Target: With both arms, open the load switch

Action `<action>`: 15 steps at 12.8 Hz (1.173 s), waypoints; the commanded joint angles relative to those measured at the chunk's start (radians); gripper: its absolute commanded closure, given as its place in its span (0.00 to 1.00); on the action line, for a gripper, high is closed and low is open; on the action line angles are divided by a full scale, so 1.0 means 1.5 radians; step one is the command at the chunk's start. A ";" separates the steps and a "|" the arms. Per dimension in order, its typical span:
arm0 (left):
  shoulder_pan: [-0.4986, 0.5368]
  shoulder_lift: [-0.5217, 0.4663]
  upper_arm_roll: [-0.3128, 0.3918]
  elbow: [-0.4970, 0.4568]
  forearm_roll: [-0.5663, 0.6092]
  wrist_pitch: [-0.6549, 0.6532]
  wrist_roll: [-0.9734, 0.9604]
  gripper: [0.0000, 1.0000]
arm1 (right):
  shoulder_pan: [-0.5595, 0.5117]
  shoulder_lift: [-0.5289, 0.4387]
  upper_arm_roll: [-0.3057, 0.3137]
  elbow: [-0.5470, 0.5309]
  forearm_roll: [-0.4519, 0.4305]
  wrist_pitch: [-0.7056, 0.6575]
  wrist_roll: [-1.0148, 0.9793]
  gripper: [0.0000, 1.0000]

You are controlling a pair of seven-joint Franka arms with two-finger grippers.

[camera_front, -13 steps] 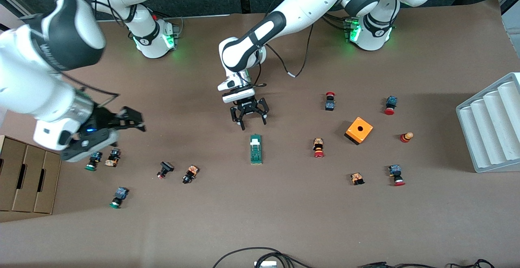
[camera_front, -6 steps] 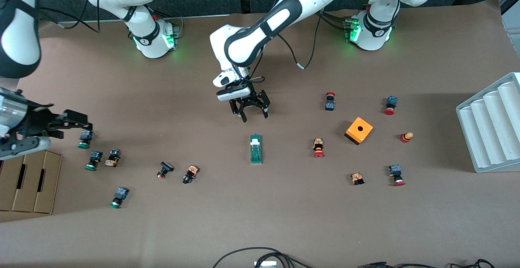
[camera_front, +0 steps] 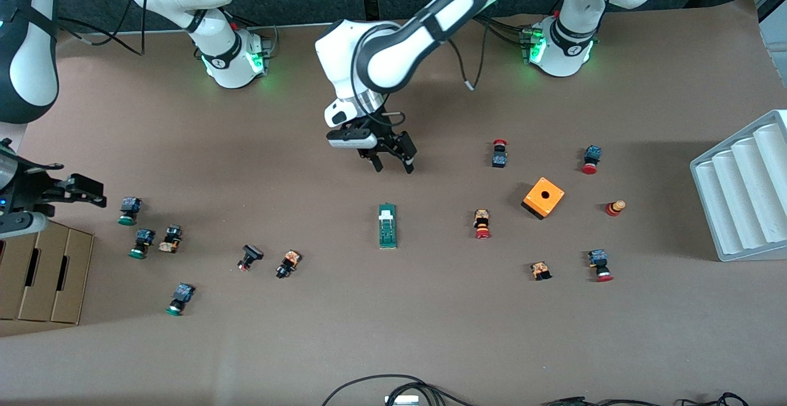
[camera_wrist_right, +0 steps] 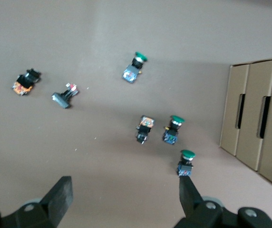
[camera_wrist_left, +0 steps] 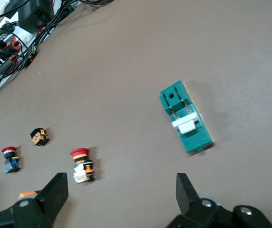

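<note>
green-and-white load switch [camera_front: 387, 226], orange cube [camera_front: 543, 197]

- We are looking at a robotics lab: two white arms [camera_front: 393, 55] standing on green-lit bases [camera_front: 556, 49] at a paper-covered table [camera_front: 430, 332].
- Push buttons [camera_front: 482, 223] are lying scattered, cables [camera_front: 393, 387] trailing at the edge.

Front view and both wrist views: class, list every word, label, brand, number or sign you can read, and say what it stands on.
No text can be read in any view.
Right arm's base: a dark round mark on the white shell, too small to read.
Left arm's base: a like mark, also too small to read.
Load switch: no lettering shows on the green block.
</note>
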 commanded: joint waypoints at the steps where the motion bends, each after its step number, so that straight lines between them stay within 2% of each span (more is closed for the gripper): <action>1: 0.049 -0.072 -0.003 -0.017 -0.093 -0.027 0.173 0.00 | -0.014 -0.013 0.008 -0.014 -0.008 0.013 0.013 0.00; 3: 0.084 -0.107 -0.003 -0.017 -0.160 -0.051 0.265 0.00 | -0.004 -0.013 0.010 -0.014 -0.003 0.017 0.014 0.00; 5: 0.114 -0.141 -0.003 -0.013 -0.234 -0.091 0.327 0.00 | -0.019 -0.014 0.038 -0.014 0.001 0.020 0.014 0.00; 7: 0.165 -0.174 -0.003 -0.010 -0.326 -0.116 0.413 0.00 | -0.038 -0.014 0.056 -0.014 0.011 0.028 0.014 0.00; 9: 0.230 -0.213 -0.002 -0.009 -0.407 -0.147 0.470 0.00 | -0.036 -0.007 0.055 0.000 0.036 0.025 0.013 0.00; 12: 0.292 -0.268 0.001 0.003 -0.438 -0.203 0.514 0.00 | -0.032 -0.013 0.056 0.015 0.050 0.018 0.013 0.00; 15: 0.385 -0.277 0.005 0.050 -0.468 -0.252 0.514 0.00 | -0.037 -0.011 0.053 0.035 0.048 -0.031 0.013 0.00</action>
